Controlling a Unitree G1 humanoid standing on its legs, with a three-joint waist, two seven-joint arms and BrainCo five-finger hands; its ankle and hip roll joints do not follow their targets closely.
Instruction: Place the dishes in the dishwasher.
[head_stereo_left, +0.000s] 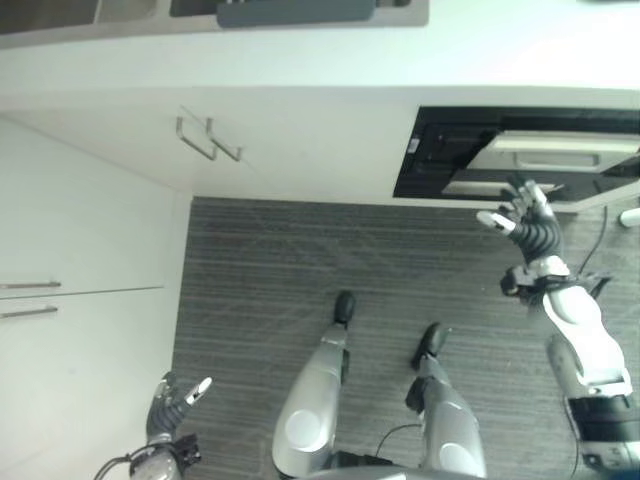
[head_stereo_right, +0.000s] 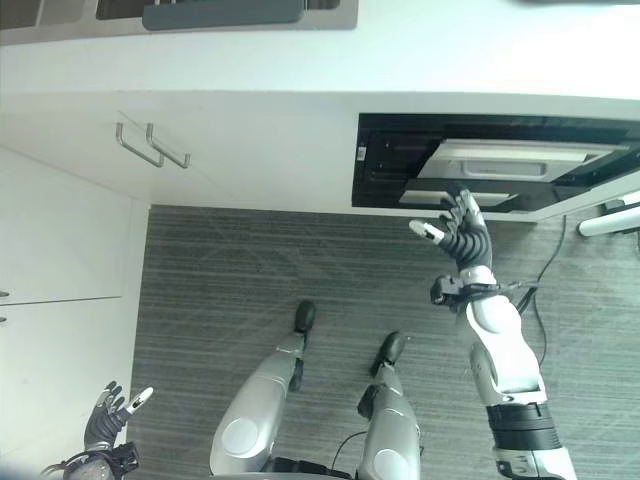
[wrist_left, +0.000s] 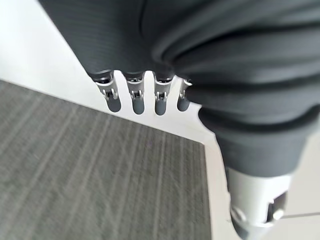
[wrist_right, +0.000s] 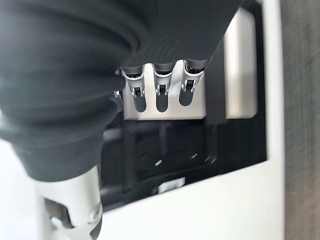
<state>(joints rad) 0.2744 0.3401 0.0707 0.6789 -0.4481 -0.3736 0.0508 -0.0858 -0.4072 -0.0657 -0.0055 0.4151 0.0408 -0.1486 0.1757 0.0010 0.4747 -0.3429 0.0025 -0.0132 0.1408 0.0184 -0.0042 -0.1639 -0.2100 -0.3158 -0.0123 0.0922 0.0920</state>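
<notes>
The dishwasher (head_stereo_left: 450, 150) is a dark opening under the white counter at the right, with a silver panel (head_stereo_right: 520, 160) inside it. My right hand (head_stereo_right: 460, 235) is raised just in front of that opening, fingers spread and straight, holding nothing. In the right wrist view its fingers (wrist_right: 159, 95) point at the silver panel (wrist_right: 240, 65) and the dark inside. My left hand (head_stereo_left: 170, 405) hangs low at the left beside a white cabinet, open and empty; its fingers (wrist_left: 135, 97) are straight over the floor's edge.
White cabinet doors with metal handles (head_stereo_left: 210, 140) run under the counter (head_stereo_left: 300, 60). More white doors (head_stereo_left: 80, 250) line the left side. A dark striped floor (head_stereo_left: 300, 260) lies between them. A dark rack (head_stereo_left: 295, 12) rests in the counter's sink.
</notes>
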